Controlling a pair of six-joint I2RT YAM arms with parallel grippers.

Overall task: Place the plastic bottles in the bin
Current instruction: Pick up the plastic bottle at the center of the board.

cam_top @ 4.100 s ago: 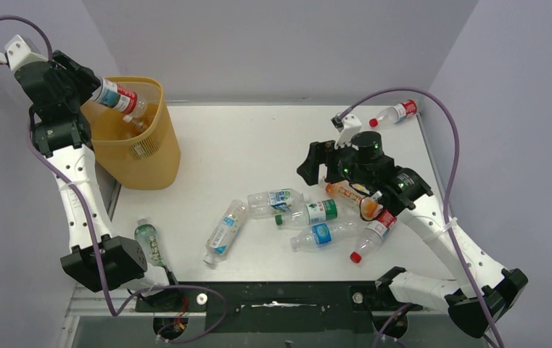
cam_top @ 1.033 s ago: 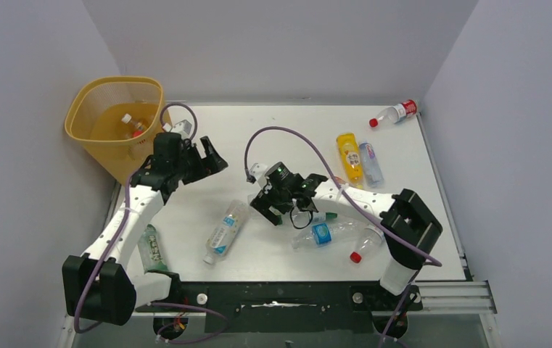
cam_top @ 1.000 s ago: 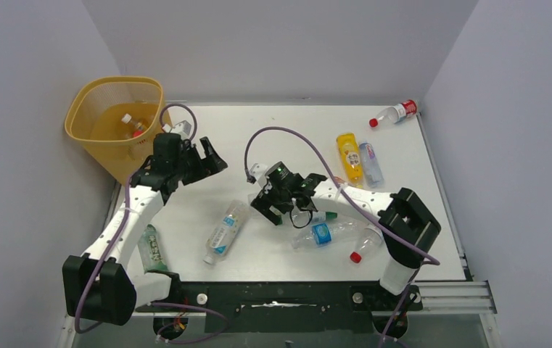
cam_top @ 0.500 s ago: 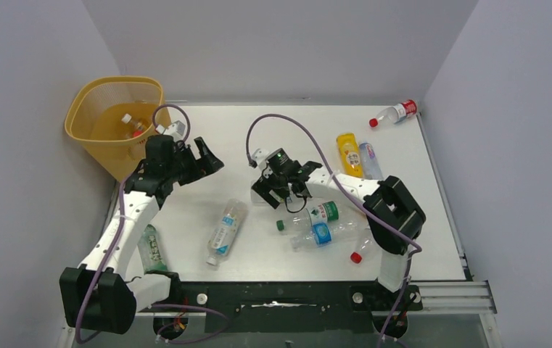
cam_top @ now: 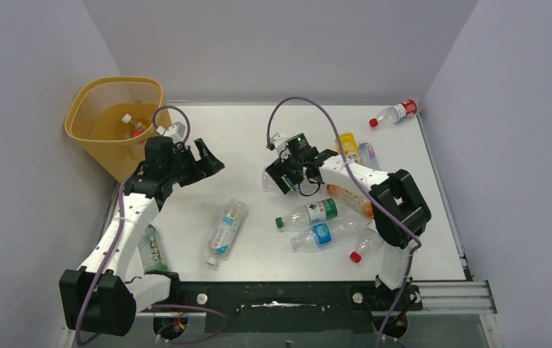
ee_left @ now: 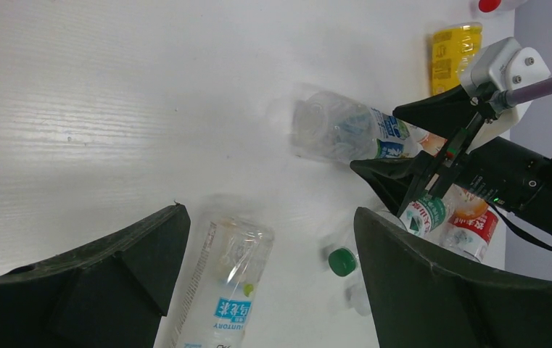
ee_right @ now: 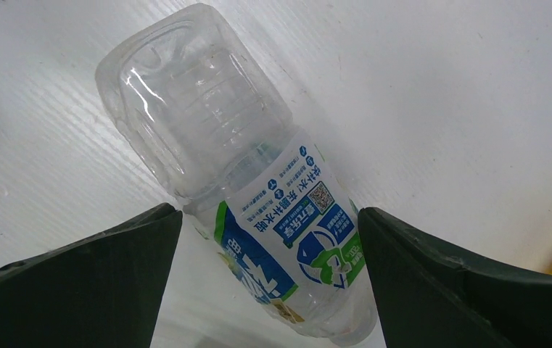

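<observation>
Right wrist: right gripper (ee_right: 269, 239) wide open, straddling clear bottle (ee_right: 244, 181), nothing gripped; light, crushable, slippery, so grab the label band.

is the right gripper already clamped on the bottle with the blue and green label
No: in the right wrist view the bottle lies on the table between the right gripper's wide-open fingers, with white table showing on both sides.

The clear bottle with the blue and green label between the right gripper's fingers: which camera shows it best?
The right wrist view: the clear bottle fills the frame, its label sharp. The left wrist view shows it smaller, partly behind the right gripper. From the top view, only its clear base shows.
</observation>
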